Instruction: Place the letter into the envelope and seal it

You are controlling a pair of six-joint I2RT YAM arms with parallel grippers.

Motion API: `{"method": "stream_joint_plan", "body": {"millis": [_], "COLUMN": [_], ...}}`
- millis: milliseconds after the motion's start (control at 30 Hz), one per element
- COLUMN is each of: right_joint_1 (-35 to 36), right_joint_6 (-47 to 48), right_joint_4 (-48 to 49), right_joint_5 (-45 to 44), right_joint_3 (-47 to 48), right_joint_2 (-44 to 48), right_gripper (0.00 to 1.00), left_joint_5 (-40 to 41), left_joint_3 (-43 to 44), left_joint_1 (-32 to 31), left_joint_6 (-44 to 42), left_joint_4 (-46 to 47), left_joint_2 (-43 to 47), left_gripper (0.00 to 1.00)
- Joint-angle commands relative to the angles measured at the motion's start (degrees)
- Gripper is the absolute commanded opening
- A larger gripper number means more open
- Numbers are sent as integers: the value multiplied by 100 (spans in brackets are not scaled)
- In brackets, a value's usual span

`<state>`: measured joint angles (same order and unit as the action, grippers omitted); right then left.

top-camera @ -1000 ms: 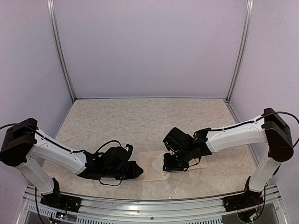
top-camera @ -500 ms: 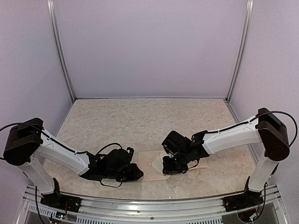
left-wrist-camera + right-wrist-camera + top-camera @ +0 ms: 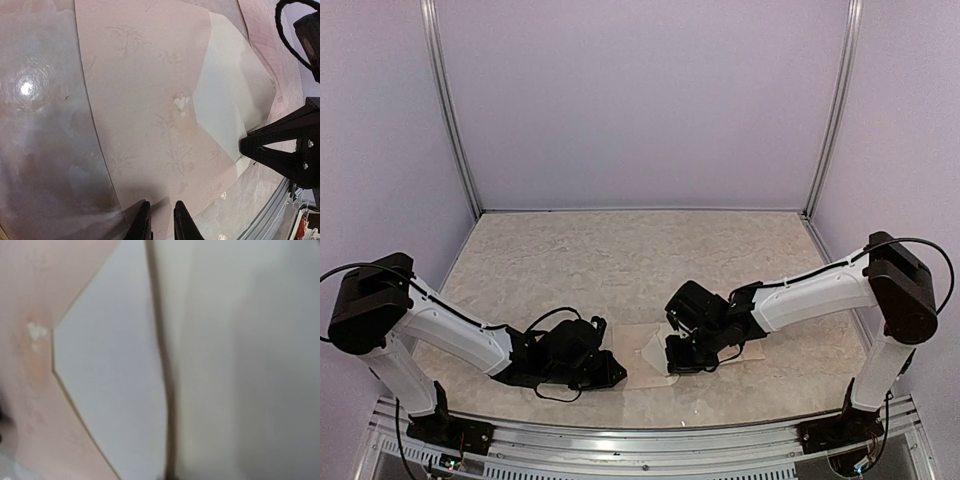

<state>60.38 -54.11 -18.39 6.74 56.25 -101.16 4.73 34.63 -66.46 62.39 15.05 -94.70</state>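
Note:
The pinkish envelope (image 3: 638,358) lies flat near the table's front edge, between my two grippers. In the left wrist view the envelope (image 3: 150,100) covers the middle of the frame, its pale triangular flap (image 3: 225,90) folded out to the right. My left gripper (image 3: 162,222) rests on the envelope's near corner, its fingers a narrow gap apart. My right gripper (image 3: 672,362) is low at the flap's outer edge; its dark fingers (image 3: 265,147) come to one closed point there. In the blurred right wrist view, a cream sheet, the letter (image 3: 250,365), lies beside the flap (image 3: 110,380). Whether paper is pinched is hidden.
The marbled beige table (image 3: 620,260) stretches back to lilac walls with metal corner posts (image 3: 455,110). A metal rail (image 3: 640,440) runs along the front edge, at the lower right in the left wrist view. Both forearms lie low over the front of the table.
My right gripper has closed and moved slightly left and lower onto the flap edge. My left gripper has shifted a little towards the front; the envelope stays put.

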Motion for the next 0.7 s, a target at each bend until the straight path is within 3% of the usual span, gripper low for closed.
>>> {"method": "stream_joint_plan", "body": {"millis": [0, 667], "right_joint_1": [18, 79], "right_joint_6": [-45, -135], "right_joint_4": [345, 776], "right_joint_5": [223, 446], "right_joint_3": [-153, -166], "right_joint_2": [-25, -200], "right_gripper": [0, 0], "left_joint_5": [6, -49], "left_joint_3": [-79, -51], "left_joint_1": [-49, -131], "left_joint_6": [27, 98], "left_joint_4": [76, 237], "left_joint_2": [-36, -140], "left_gripper": [15, 15]}}
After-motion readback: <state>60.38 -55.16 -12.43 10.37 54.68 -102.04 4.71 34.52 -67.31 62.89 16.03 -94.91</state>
